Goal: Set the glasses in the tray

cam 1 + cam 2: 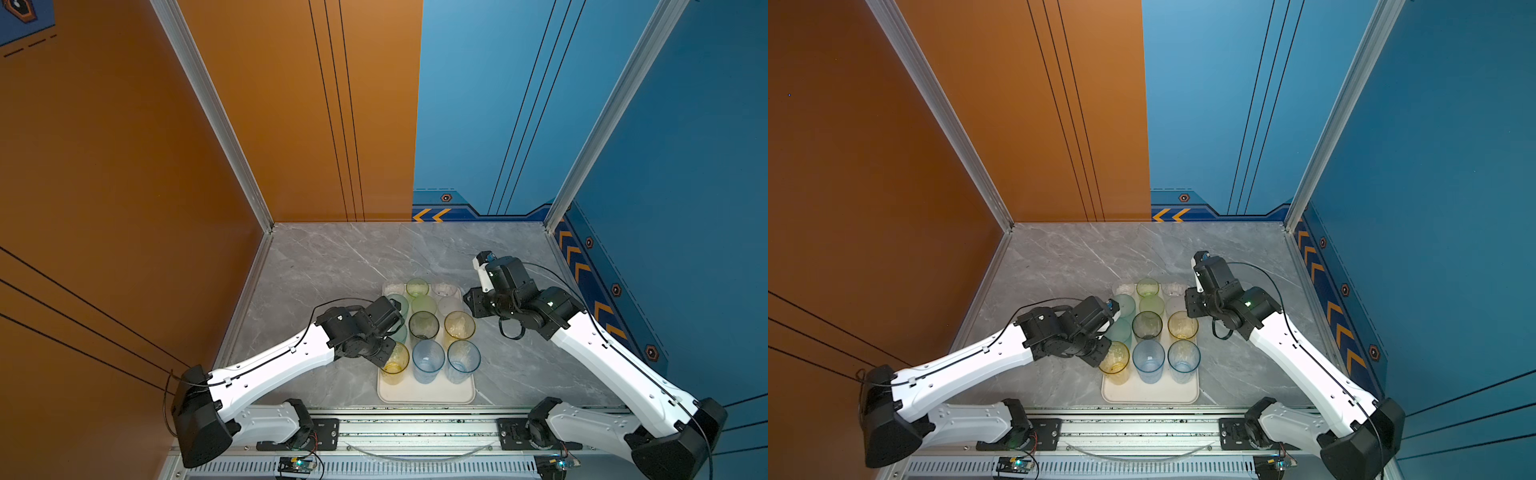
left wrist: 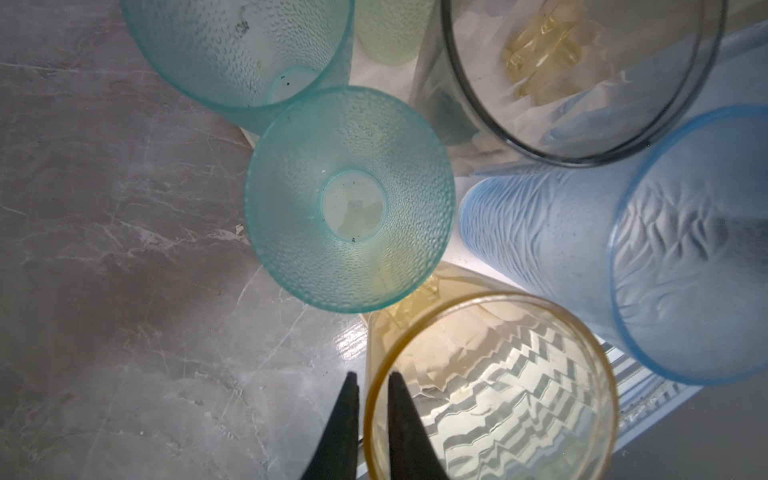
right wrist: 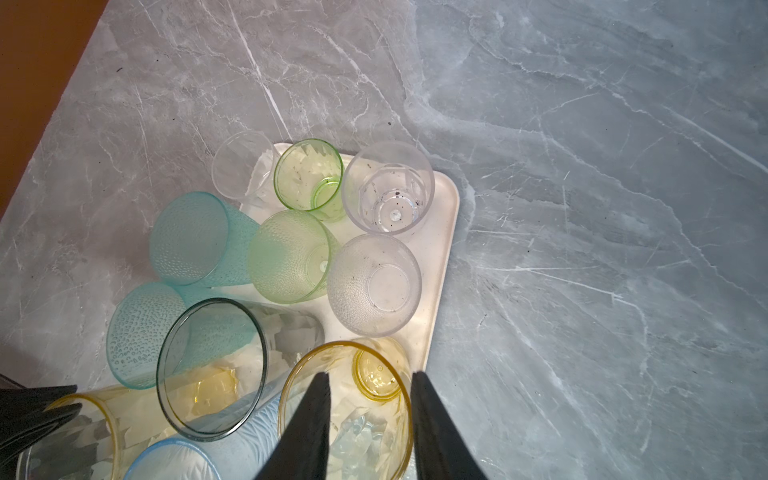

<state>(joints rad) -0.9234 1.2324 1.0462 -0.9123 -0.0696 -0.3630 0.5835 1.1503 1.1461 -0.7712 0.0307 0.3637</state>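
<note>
The cream tray (image 1: 424, 395) lies front centre on the table, and several glasses stand on it in rows. My left gripper (image 2: 371, 374) straddles the rim of the front-left yellow glass (image 2: 490, 386), one finger outside and one inside, with thin gaps on both sides. That yellow glass (image 1: 395, 363) stands upright on the tray. My right gripper (image 3: 370, 374) is open, with its fingers above the other yellow glass (image 3: 374, 370), at the tray's right edge. Two blue glasses (image 1: 428, 359), a smoky grey one (image 1: 424, 325) and teal ones (image 2: 349, 199) stand between them.
Green (image 3: 309, 174) and clear glasses (image 3: 388, 187) fill the tray's far end. Grey marble tabletop (image 1: 332, 266) spreads behind and beside the tray. An orange wall closes the left side and a blue wall the right. A metal rail (image 1: 415, 432) runs along the front edge.
</note>
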